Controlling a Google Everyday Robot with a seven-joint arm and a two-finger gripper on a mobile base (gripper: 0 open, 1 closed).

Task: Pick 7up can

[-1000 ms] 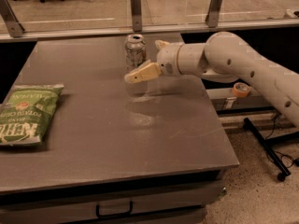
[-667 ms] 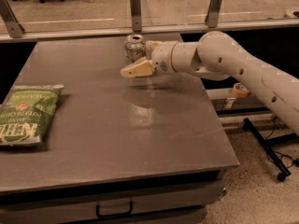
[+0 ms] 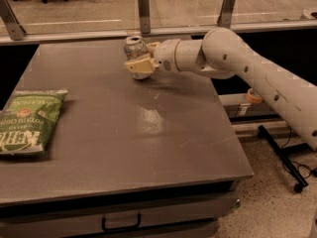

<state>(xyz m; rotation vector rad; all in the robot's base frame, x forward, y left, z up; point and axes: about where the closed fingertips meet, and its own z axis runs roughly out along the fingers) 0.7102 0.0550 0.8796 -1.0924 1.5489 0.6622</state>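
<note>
The 7up can (image 3: pixel 133 45), silvery with a silver top, stands upright near the far edge of the grey table (image 3: pixel 124 133). My gripper (image 3: pixel 138 57) reaches in from the right on the white arm (image 3: pixel 233 58) and sits around the can's lower half, hiding part of it. The can's base looks to be on the table.
A flat green chip bag (image 3: pixel 28 120) lies at the table's left edge. A glass barrier with metal posts (image 3: pixel 143 9) runs behind the table. A dark frame with a roll of tape (image 3: pixel 254 96) stands on the floor to the right.
My gripper has moved left and closer around the can. The can has shifted a little to the left with it. The chip bag has not moved.
</note>
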